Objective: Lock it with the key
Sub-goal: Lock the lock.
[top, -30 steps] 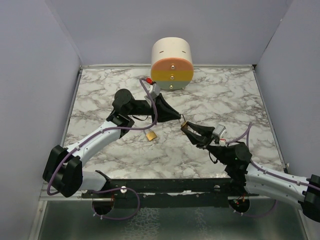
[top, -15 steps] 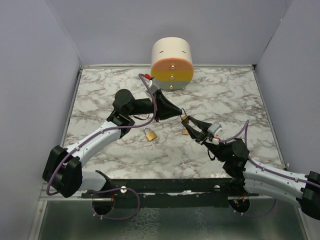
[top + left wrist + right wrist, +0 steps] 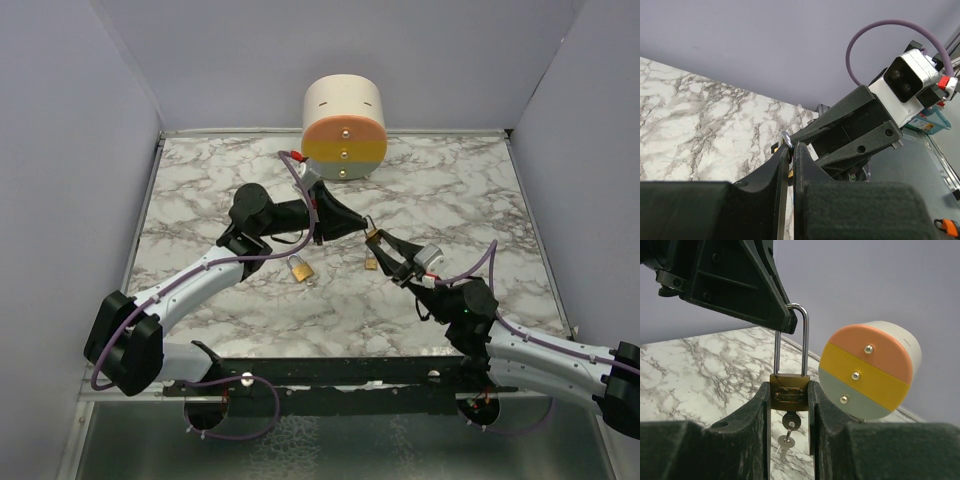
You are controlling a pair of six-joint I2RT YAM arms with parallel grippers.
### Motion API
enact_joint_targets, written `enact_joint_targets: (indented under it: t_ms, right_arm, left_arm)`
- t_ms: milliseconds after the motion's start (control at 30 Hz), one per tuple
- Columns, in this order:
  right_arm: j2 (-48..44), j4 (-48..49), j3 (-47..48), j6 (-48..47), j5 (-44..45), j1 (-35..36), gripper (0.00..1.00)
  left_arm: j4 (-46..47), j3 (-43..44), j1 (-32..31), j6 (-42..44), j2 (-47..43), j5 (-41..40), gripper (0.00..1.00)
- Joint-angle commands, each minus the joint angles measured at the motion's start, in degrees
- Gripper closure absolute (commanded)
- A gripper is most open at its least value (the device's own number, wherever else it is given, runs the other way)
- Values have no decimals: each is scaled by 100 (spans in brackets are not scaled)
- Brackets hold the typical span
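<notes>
Toward the left of the marble table, we saw a spare padlock lying flat on the stone, close by the left arm and apart from both grippers. Right of it, over mid-table, the left gripper was clenched on the top bend of the shackle. From the left wrist, its fingers stood almost together, with only the thin steel bow between their tips. The padlock stood upright under that grip, shackle upward. Its brass body was squeezed between the two fingers of the right gripper, which grasped it from the right and below. So we found the lock held by both grippers at once, clear of the table. A key hung at the underside of the body, between the right fingers, with a second key dangling beneath it. Farther right in the right wrist view, well apart, stood the round drawer unit, at the table's far edge.
</notes>
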Motion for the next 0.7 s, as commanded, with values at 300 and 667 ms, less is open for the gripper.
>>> enact_joint_targets:
  t_ms: [300,667]
  right_arm:
    - [-237,539,471,96,209,0,99]
    - [-221,259,910,-19,56,8,99]
  left_arm:
    - [-223,-178,-286,231,-92,-149,100]
    - [-1255,-84,-522,1114,-56,-796,100]
